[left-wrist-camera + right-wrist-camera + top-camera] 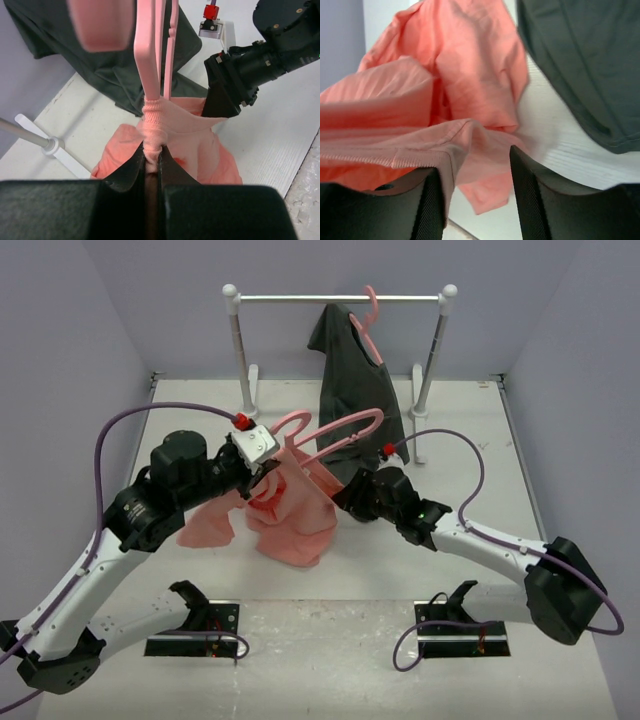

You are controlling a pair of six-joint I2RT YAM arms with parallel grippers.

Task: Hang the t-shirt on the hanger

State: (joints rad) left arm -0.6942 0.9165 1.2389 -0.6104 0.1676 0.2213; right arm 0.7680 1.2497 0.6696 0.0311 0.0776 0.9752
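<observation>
T-shirt (292,515), salmon pink, held up in a crumpled drape between the two grippers, lower folds sagging toward the table (480,410); touching it or just above it, cannot tell. Bunched neck band pinched in the left gripper (152,156), jaws pressed all but together with only a wad of cloth in the slit between them. Thin arm of the pink hanger (150,65) running straight out ahead of those fingertips and vanishing into the wad just beyond them; whether any plastic sits inside the grip as well, hidden by the cloth. From above, curled hook just beyond the left jaws, the hanger's long rounded arm reaching over toward the right ones. Right gripper (475,162) at the opposite edge of the shirt, jaws standing well apart, nothing squeezed. Ribbed hem laid over one finger (427,200), a loose fold across the gap, the other finger bare. Dark grey shirt (355,390) beyond both grippers, on a second pink hanger (370,302) hooked over the white rail (340,298), its lower edge close past the right jaws.
</observation>
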